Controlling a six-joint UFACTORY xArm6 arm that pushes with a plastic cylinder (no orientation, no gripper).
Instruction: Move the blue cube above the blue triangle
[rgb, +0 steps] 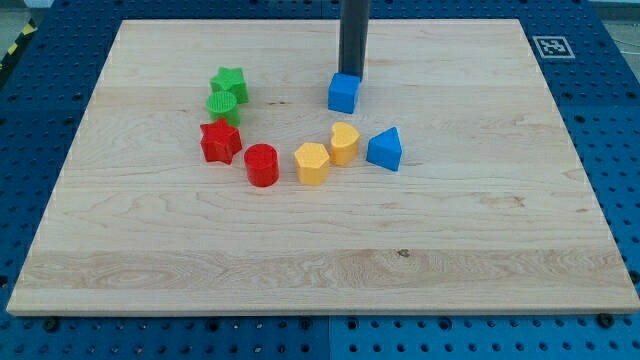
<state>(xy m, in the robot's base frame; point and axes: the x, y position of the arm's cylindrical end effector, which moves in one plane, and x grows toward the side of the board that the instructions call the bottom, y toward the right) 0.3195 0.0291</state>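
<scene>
The blue cube (343, 93) sits on the wooden board, up and left of the blue triangle (385, 150). The dark rod comes down from the view's top, and my tip (352, 75) is right behind the cube's top edge, touching or nearly touching it. The blue triangle lies toward the view's bottom right of the cube, about a block's width of board between them.
A yellow heart-like block (344, 143) and a yellow hexagon-like block (312, 163) lie left of the triangle. A red cylinder (262, 165), a red star (221, 142), a green cylinder (222, 104) and a green star (230, 83) curve off to the left.
</scene>
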